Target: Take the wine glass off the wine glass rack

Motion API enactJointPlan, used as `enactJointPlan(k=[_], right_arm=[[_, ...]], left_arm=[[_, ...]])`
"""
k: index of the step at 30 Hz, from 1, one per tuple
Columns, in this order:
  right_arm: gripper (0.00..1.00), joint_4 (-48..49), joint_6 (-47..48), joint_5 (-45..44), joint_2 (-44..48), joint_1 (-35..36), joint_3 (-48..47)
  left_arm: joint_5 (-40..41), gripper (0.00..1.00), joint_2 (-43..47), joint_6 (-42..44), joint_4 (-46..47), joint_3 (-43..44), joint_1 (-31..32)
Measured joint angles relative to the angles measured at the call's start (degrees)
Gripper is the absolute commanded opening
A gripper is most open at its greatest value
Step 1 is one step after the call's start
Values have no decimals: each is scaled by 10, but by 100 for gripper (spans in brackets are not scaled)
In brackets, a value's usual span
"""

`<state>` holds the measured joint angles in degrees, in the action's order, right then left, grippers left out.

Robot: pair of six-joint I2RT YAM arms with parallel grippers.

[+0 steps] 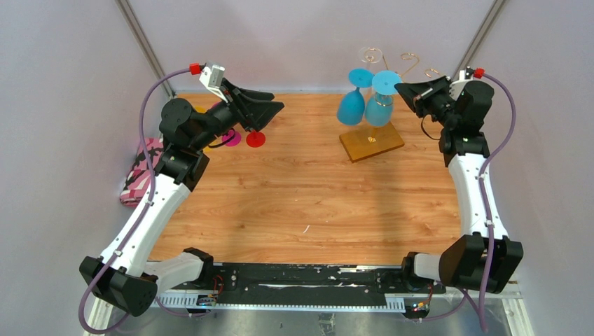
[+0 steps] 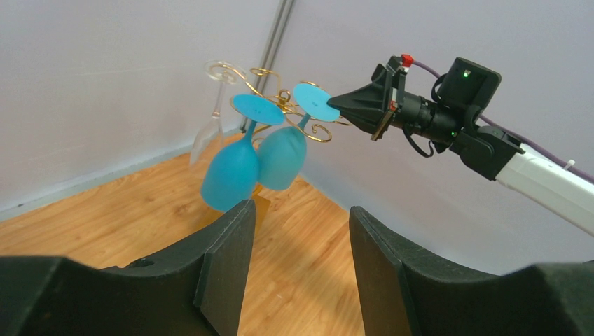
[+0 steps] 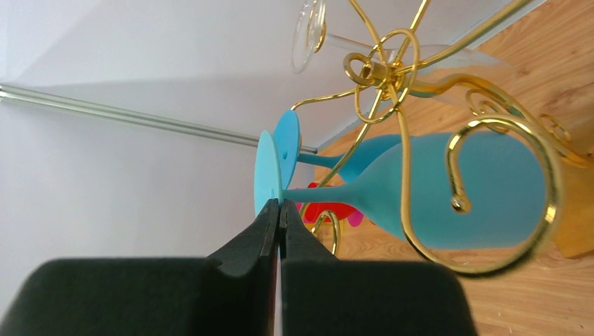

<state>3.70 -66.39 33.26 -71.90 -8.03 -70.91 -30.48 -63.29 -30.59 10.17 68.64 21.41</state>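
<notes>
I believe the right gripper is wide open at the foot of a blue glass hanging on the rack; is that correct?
Not quite: the right gripper is shut, fingers pressed together, at the foot of a blue glass hanging on the rack. The right wrist view shows it.

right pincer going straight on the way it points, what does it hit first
The round foot of the nearer blue wine glass; the right pincer, shut, is right at its rim, maybe touching.

Glossy metal rack (image 3: 382, 70), matt blue glass (image 3: 490, 189)
</notes>
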Motion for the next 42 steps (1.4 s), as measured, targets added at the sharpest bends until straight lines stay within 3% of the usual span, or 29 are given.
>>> enactJointPlan(k=[14,23,28,31,35,42], right_arm=[[0,-51,34,-10,83,-46,42],[0,-89,32,49,182,-46,133],[0,-124,31,109,261,-34,118],[0,-106,17,150,282,-31,72],[0,-8,-30,177,292,-28,36],[0,273,-186,180,240,-19,30]], left_arm=[[0,54,-6,0,0,-8,0],[16,58,-14,-1,0,-22,0],[22,57,-25,-12,15,-40,-2],[-5,57,-45,-50,67,-54,-5],[-55,62,-84,-137,193,-82,-10],[-148,67,-240,-434,613,-55,-21]])
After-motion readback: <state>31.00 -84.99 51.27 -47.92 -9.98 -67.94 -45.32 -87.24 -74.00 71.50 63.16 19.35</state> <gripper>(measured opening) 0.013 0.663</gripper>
